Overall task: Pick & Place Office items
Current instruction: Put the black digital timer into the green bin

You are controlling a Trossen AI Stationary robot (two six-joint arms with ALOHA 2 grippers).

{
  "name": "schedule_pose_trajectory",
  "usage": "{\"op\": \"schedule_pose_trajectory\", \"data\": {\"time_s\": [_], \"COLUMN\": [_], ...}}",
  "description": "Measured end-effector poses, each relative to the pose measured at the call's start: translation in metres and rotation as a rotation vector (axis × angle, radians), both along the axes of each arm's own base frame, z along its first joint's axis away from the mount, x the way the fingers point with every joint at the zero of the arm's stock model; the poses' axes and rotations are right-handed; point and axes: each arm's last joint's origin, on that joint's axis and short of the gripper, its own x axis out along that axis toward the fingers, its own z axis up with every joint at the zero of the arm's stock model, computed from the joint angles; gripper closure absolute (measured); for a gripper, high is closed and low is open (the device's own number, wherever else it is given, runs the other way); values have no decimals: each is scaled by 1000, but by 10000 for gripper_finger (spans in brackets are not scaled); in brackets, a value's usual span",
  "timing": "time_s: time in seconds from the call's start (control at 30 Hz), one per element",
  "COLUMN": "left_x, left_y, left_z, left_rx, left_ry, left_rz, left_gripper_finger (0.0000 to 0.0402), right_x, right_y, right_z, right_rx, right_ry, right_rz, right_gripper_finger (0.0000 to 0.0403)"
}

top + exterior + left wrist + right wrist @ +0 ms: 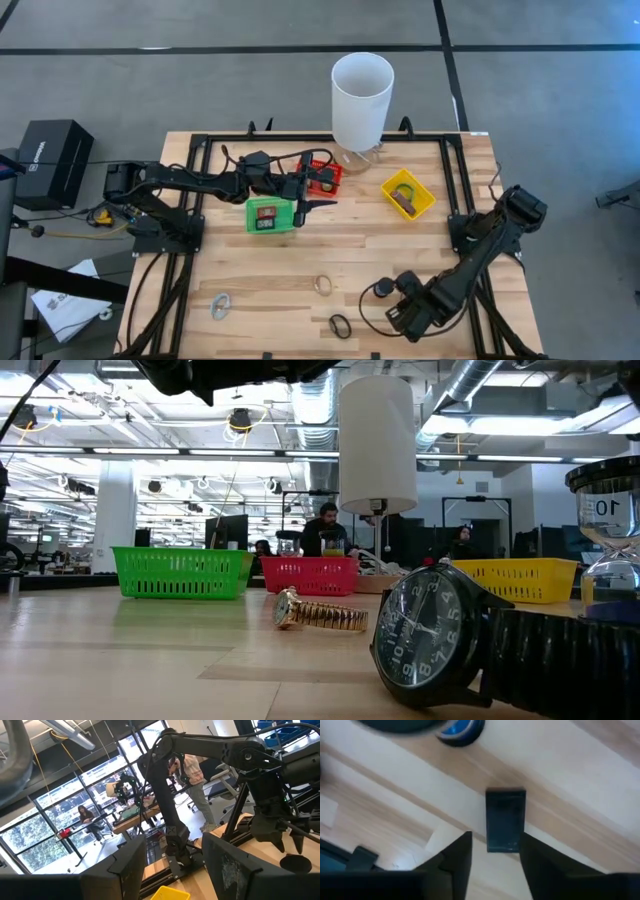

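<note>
Your right gripper [495,855], jaws parted, straddles a black block [505,820]; left gripper [312,204] open, empty, at green basket's [270,214] 3 o'clock.

The pale wooden plank table [300,260] stands on a grey concrete floor [150,90] crossed by dark lines. A black box [55,160] sits on the floor beside the table. Beyond it, the room is an open workshop with exposed silvery ceiling ducts [480,390] and long strip lights [120,457]. Tall gridded windows [60,815] let in daylight, and a person [325,530] sits at a far desk.
</note>
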Motion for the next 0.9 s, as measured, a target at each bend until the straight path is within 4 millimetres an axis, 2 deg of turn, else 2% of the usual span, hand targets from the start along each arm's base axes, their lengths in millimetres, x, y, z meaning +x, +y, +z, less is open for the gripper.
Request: {"op": "schedule_pose_trajectory", "data": {"time_s": [0.17,0.3,0.9], "left_x": [0,0,0], "left_y": [0,0,0], "left_z": [0,0,0], "left_rx": [0,0,-1], "left_ry": [0,1,3], "left_rz": [0,0,0], "left_gripper_finger": [215,215,215], "right_x": [0,-5,-14], "right_y": [3,0,-9], "right_z": [0,-10,-40], "right_rx": [20,9,13], "right_ry": [-16,-1,-3], "right_rz": [5,-38,-22], "right_gripper_finger": [191,162,176]}}
